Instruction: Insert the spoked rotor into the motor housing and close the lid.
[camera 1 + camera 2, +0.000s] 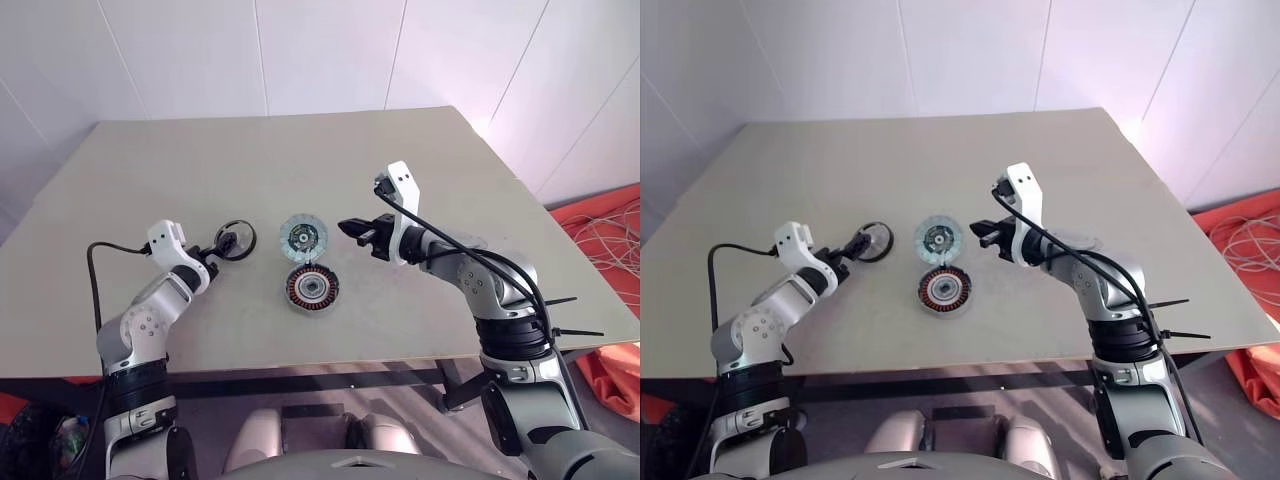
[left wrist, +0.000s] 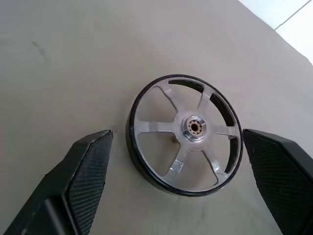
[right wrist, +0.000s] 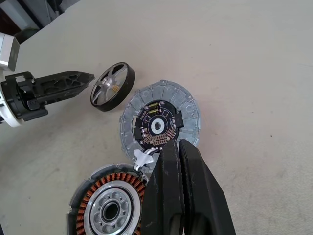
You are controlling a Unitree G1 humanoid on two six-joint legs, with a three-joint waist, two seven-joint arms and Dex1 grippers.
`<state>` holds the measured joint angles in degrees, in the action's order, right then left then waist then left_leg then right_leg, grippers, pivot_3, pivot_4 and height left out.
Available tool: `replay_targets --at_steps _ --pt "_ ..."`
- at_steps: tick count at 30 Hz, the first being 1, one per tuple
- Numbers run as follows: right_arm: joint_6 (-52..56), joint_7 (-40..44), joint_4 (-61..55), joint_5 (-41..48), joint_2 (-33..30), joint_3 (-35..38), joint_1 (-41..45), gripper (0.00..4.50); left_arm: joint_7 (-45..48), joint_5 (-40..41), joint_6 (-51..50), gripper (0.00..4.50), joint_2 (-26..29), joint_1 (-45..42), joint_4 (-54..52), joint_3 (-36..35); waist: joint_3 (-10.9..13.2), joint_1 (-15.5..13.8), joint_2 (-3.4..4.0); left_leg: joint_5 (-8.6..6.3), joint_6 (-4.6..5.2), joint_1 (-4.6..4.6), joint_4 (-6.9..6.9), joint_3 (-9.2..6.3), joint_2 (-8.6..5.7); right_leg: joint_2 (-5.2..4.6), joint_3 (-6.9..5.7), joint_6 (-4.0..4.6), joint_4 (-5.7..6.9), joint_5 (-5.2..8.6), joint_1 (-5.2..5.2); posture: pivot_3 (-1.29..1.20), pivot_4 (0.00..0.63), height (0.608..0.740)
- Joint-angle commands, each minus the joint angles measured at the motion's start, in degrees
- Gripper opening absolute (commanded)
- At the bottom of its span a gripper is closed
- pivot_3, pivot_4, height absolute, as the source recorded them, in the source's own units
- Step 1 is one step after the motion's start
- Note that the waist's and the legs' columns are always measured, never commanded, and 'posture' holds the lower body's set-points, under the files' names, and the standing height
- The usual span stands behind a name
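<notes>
A: Where was the spoked rotor (image 1: 236,240)?

B: It lay tilted on the beige tabletop (image 1: 180,170), on the left side, well apart from the other two parts. Its black rim and pale spokes around the hub were plain in the left wrist view.

A: And the left pincer (image 1: 218,251)?

B: Spread wide. Its two black fingers (image 2: 88,171) stood on either side of the rotor, one just beside the rim and the other a little off it, neither touching. The fingertips reached in from the rotor's near left edge.

A: What about the motor housing (image 1: 312,288)?

B: It sat near the middle of the tabletop, open side up, with its ring of copper windings around the pale hub. The lid (image 1: 303,237) lay flat just beyond it on the far side, close to the housing's edge, with a dark round centre and small coloured wires on its face. Whether the two touched I could not tell.

A: And the right pincer (image 1: 349,229)?

B: Pressed together, holding nothing. It hung above the tabletop just right of the lid, pointing left toward it. In the right wrist view its closed fingers overlapped the lid's edge and the housing's rim.
</notes>
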<state>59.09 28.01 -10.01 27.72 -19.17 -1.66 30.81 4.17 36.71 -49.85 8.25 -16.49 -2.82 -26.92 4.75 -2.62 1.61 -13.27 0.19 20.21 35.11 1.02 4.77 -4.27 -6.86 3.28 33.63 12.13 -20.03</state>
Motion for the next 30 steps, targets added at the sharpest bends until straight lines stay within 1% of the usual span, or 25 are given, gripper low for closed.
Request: replay_targets --at_steps 1,16,21,30 --pt "-1.2 -0.44 -1.17 0.2 -0.05 1.25 1.23 0.02 -1.65 1.75 -0.91 4.5 0.05 -0.35 0.24 -1.72 0.0 0.0 0.0 0.0 0.0 0.0 0.0 0.0 0.0 0.0 0.0 0.0 0.0 0.0 0.0 0.0 0.0 0.74" --pt "-1.44 -0.69 -1.17 0.25 0.14 0.97 1.33 0.02 -5.44 9.36 -7.97 4.5 -1.92 -4.15 2.26 -4.31 0.0 -0.35 -0.01 0.0 0.0 0.01 0.0 0.0 0.0 0.0 0.0 -0.02 -0.06 0.01 0.02 0.0 0.0 0.74" --pt "-1.51 -0.97 -1.26 0.21 0.21 0.95 1.17 0.02 -6.12 11.81 -7.89 4.5 -3.21 -5.46 2.65 -5.28 0.01 -0.36 -0.01 0.0 0.0 0.03 0.0 -0.01 0.0 0.0 -0.01 -0.02 -0.07 0.01 0.01 0.0 0.0 0.74" --pt "-1.84 -1.17 -0.95 0.0 0.17 0.96 1.28 0.02 -5.6 12.86 -5.37 4.5 -4.21 -7.06 3.85 -4.7 0.01 -0.34 -0.01 -0.02 0.03 0.08 -0.03 -0.01 0.0 0.0 -0.02 -0.03 -0.16 0.01 -0.01 0.0 0.0 0.74"
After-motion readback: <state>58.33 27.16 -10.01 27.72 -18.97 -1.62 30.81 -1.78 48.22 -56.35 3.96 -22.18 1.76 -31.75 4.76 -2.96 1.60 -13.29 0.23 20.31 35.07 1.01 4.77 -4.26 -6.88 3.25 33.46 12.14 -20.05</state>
